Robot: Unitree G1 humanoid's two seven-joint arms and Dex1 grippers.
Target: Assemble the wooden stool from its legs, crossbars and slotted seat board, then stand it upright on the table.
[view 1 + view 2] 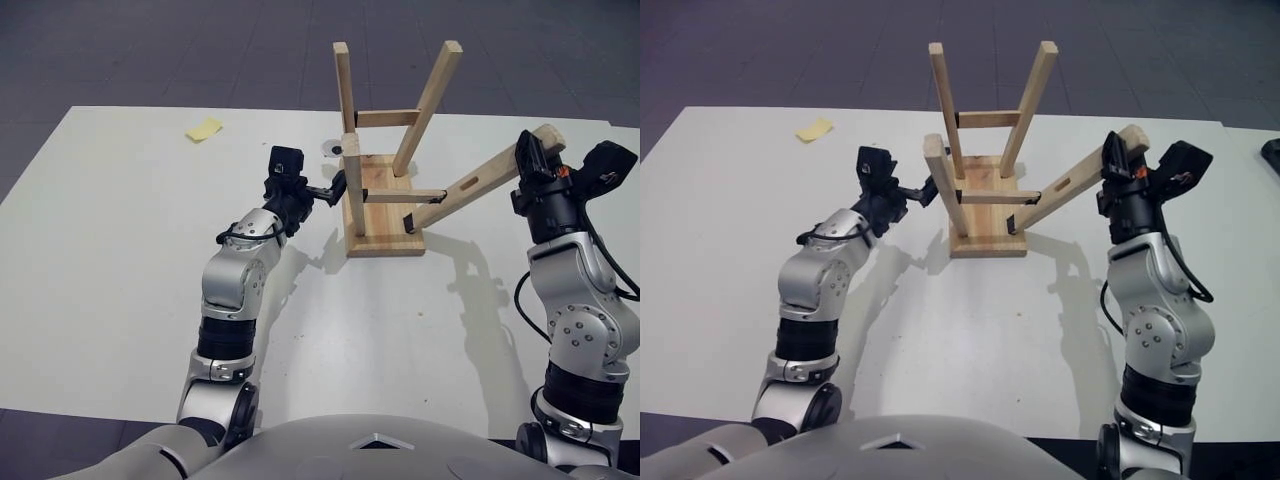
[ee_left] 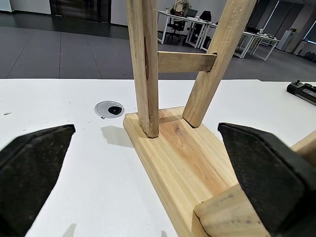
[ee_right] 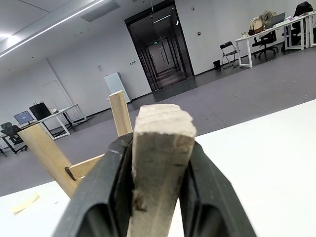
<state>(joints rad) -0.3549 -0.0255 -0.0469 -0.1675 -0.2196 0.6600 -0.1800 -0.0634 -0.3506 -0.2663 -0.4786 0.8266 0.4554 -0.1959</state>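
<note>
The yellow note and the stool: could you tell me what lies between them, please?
Bare table, plus a small round disc near the stool, in the left eye view.

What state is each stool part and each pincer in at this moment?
Seat board: flat on the table.
Far legs: upright on the board, joined by the upper crossbar.
Near left leg: upright on the board.
Tilted leg: leaning outward, not yet upright.
Lower crossbar: fixed to the near left leg, its right end still free.
Left pincer: open, beside the near left leg.
Right pincer: shut on the tilted leg near its free end.
</note>
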